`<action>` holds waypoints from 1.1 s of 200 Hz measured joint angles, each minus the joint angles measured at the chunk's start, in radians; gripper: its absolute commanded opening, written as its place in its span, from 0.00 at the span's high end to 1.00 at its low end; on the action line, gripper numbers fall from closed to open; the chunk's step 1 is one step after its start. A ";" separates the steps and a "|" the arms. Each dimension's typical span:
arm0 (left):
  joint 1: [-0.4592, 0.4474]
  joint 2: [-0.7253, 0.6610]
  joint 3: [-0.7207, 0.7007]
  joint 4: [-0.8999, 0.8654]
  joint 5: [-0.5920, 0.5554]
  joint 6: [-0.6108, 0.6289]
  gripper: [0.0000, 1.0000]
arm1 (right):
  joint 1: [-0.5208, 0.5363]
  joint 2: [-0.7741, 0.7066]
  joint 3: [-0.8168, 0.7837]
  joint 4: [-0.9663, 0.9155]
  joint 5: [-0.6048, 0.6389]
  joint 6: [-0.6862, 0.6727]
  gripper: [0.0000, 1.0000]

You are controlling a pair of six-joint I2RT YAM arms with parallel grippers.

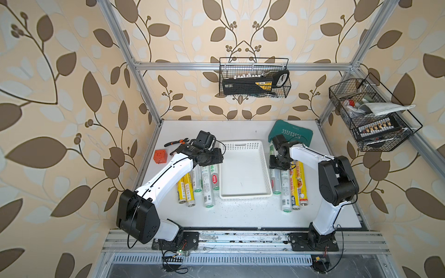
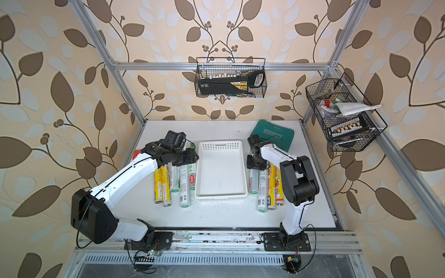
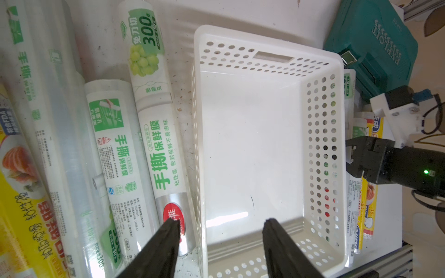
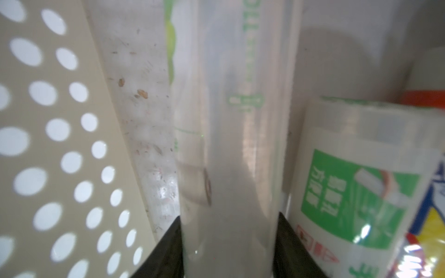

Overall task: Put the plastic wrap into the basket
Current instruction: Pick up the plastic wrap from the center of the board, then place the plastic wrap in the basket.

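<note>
The white basket sits mid-table, with nothing in it. Plastic wrap rolls lie on both sides: white-green and yellow ones to its left, white and yellow ones to its right. My left gripper is open and straddles the basket's left wall. One of its fingers is over the nearest roll, the other over the basket floor. My right gripper is shut on a white roll lying beside the basket's right wall.
A green pouch lies at the back right. An orange cube and pliers are at the back left. Black wire baskets hang on the back wall and the right frame.
</note>
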 measured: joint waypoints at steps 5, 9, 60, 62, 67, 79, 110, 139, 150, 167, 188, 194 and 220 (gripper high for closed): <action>0.000 -0.001 0.002 -0.003 -0.001 0.000 0.39 | 0.000 -0.010 0.001 -0.011 0.008 -0.003 0.62; 0.000 -0.003 0.002 -0.004 -0.002 0.000 0.39 | 0.000 -0.019 0.002 -0.022 0.014 -0.004 0.62; 0.000 -0.024 0.019 -0.022 -0.027 0.000 0.34 | 0.014 -0.161 0.091 -0.135 0.021 -0.010 0.62; 0.000 -0.025 0.020 -0.023 -0.028 0.000 0.34 | 0.016 -0.166 0.096 -0.138 0.019 -0.010 0.62; 0.000 -0.028 0.021 -0.023 -0.031 0.000 0.32 | 0.022 -0.177 0.108 -0.142 0.010 -0.008 0.62; 0.000 -0.038 0.021 -0.031 -0.045 0.002 0.25 | 0.041 -0.199 0.131 -0.150 -0.014 -0.002 0.62; 0.000 -0.065 0.021 -0.055 -0.082 -0.002 0.13 | 0.113 -0.228 0.157 -0.149 -0.099 0.034 0.62; 0.000 -0.072 0.022 -0.082 -0.129 0.000 0.02 | 0.180 -0.227 0.159 -0.147 -0.162 0.076 0.62; 0.000 -0.077 0.022 -0.086 -0.149 -0.003 0.01 | 0.203 -0.227 0.159 -0.143 -0.178 0.092 0.62; 0.000 -0.097 0.020 -0.090 -0.182 -0.003 0.01 | 0.234 -0.218 0.159 -0.134 -0.191 0.112 0.62; 0.000 -0.132 0.013 -0.097 -0.216 -0.002 0.01 | 0.256 -0.194 0.159 -0.121 -0.201 0.130 0.62; 0.000 -0.141 0.011 -0.100 -0.225 -0.002 0.01 | 0.259 -0.183 0.159 -0.116 -0.202 0.135 0.62; 0.000 -0.166 0.010 -0.113 -0.259 -0.002 0.01 | 0.261 -0.135 0.158 -0.099 -0.201 0.150 0.62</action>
